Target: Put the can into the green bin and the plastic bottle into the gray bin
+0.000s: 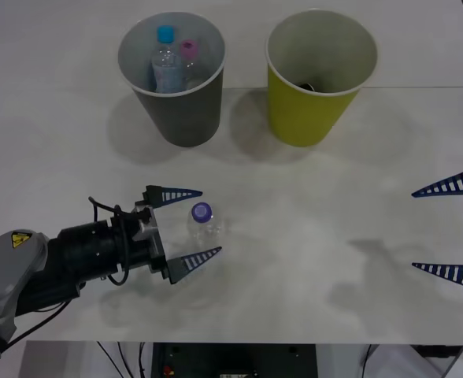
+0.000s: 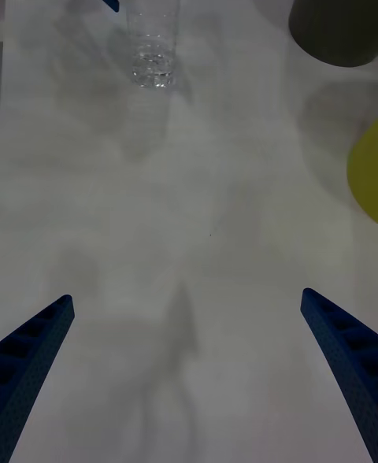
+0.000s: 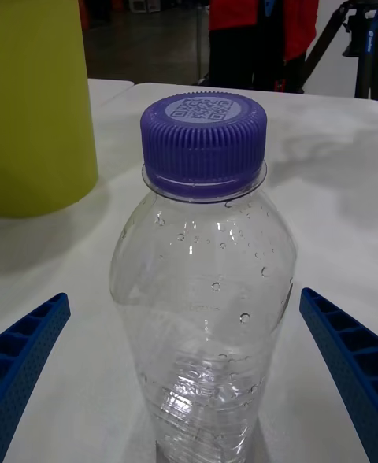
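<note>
Left gripper (image 1: pixel 198 223) brackets upright plastic bottle (image 1: pixel 203 224); fingers spread, not touching.
Risk: uneven closure tips the bottle; right gripper (image 1: pixel 450 229) idle, open.

Soft, even overhead light falls on the pale white tabletop (image 1: pixel 294 260), with no harsh glare. The tall dark gray tapered bin (image 1: pixel 176 87) and the yellow-green tapered bin (image 1: pixel 314 87) cast faint, blurred shadows to their sides. In the left wrist view the small clear plastic bottle with a purple screw cap (image 3: pixel 203 274) is sharp, tiny highlights dotting its wall, while the room behind is dim and out of focus. The right wrist view is soft and hazy, with diffuse gray shadows.
</note>
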